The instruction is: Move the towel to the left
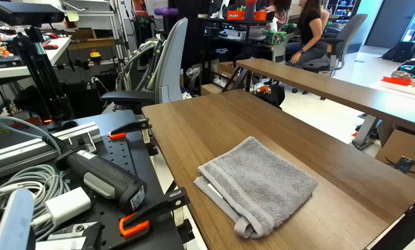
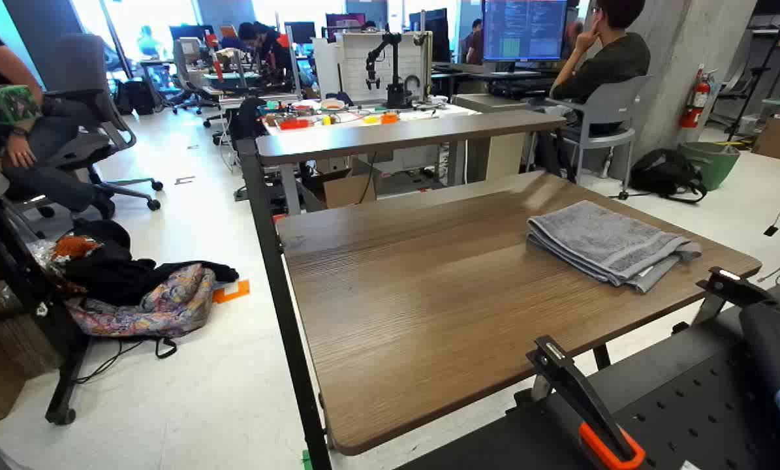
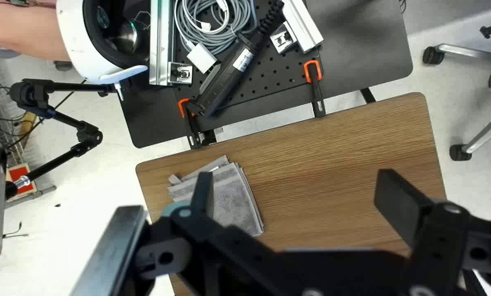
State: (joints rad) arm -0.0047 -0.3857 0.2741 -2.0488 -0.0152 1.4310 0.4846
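- The towel (image 3: pixel 237 201) lies near the table (image 3: pixel 331 172) corner where a short edge meets the long edge beside the bench (image 3: pixel 358 49).
- The gripper (image 3: pixel 298 195) has its fingers (image 3: pixel 399 205) spread wide, holding nothing; the towel sits off their gap towards that short edge, so the approach likely shifts that way.
- Folded roughly square: no clear long axis.
- A clamp (image 3: pixel 192 130) juts near it from the bench; low sweeps might catch.

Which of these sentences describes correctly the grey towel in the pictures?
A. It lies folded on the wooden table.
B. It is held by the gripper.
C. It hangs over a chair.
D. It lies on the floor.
A, because both exterior views show the grey towel lying in folded layers on the wooden table, while the gripper is open in the wrist view.
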